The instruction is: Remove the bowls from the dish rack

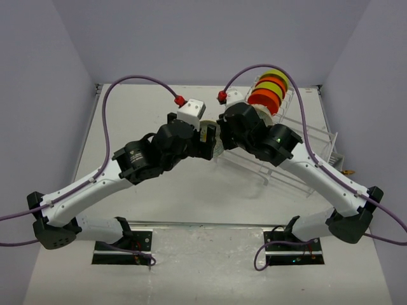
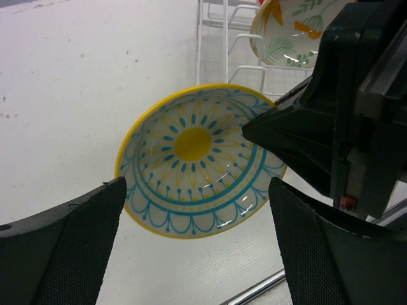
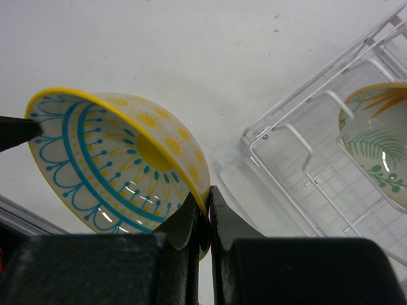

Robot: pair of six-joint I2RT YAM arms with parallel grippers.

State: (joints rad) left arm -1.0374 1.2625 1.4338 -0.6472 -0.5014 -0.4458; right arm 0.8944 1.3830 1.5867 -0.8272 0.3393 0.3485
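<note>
bowl (image 2: 197, 159) pattern, rim pinch, wrist cams only

Item 1: table (image 1: 159, 190), white matte top with faint grey scuffs and specks; it also fills the background of the left wrist view (image 2: 76, 95) and the right wrist view (image 3: 191, 51). Item 2: metal strip (image 1: 203, 223), thin and silvery, running crosswise over the tabletop near its front edge. Item 3: back wall (image 1: 203, 38), left wall (image 1: 38, 95) and right wall (image 1: 375, 76), plain pale lavender-grey panels enclosing the table on three sides. Item 4: small brownish object (image 1: 347, 171) at the table's right edge, too small to identify.
</note>
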